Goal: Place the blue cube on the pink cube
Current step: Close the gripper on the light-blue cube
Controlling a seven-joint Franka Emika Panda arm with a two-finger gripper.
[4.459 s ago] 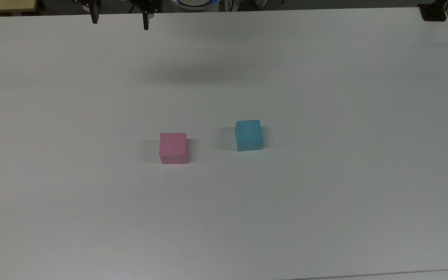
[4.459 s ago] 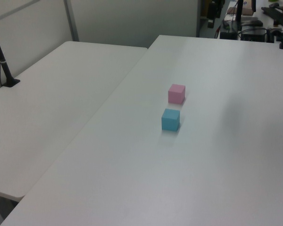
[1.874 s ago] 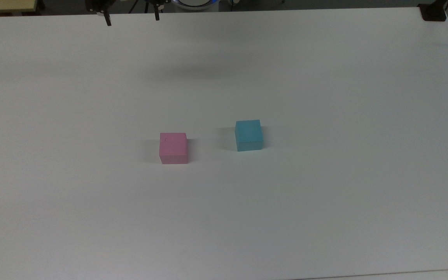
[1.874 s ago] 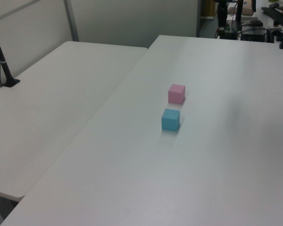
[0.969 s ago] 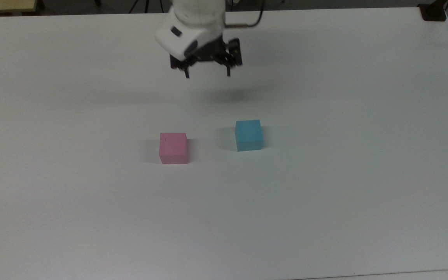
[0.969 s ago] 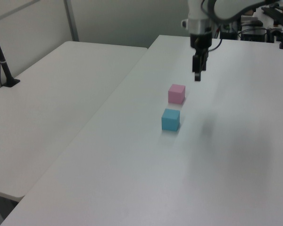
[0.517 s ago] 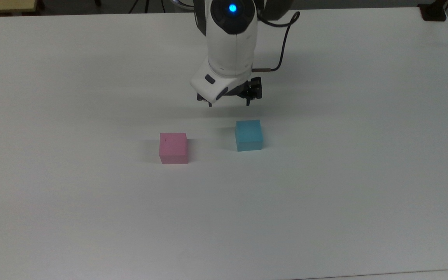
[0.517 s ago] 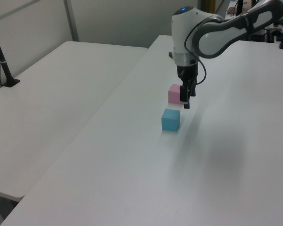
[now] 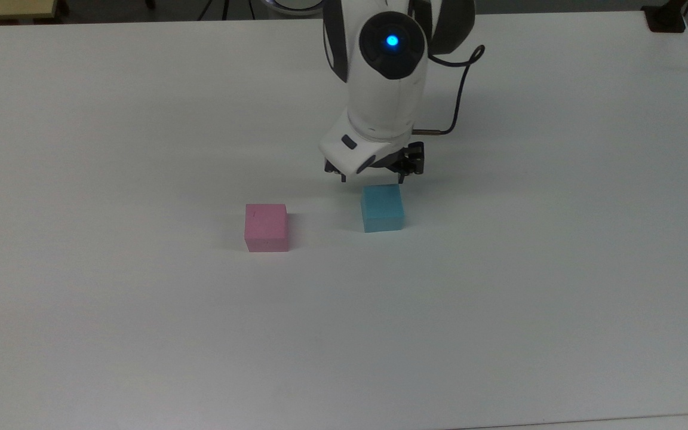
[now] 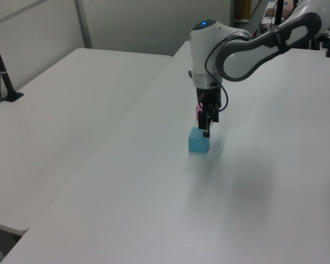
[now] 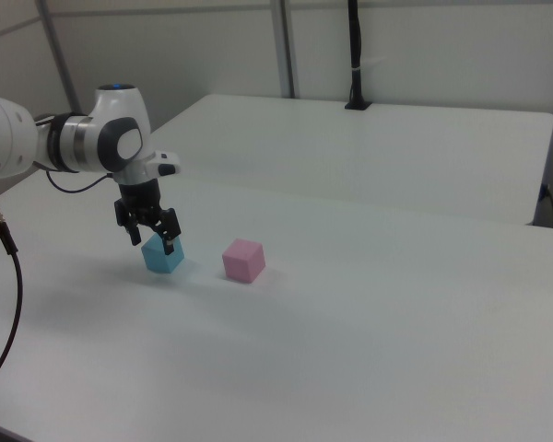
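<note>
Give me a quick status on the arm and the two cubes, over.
Gripper open, just above the blue cube, not gripping. Blue cube on the table, apart from the pink cube. Pink cube's top bare.

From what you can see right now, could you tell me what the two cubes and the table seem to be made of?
The blue cube and the pink cube look like matte foam or painted wood: flat colour, no glare, crisp edges. Which one is unclear. The table looks like smooth white laminate with a faint sheen.
</note>
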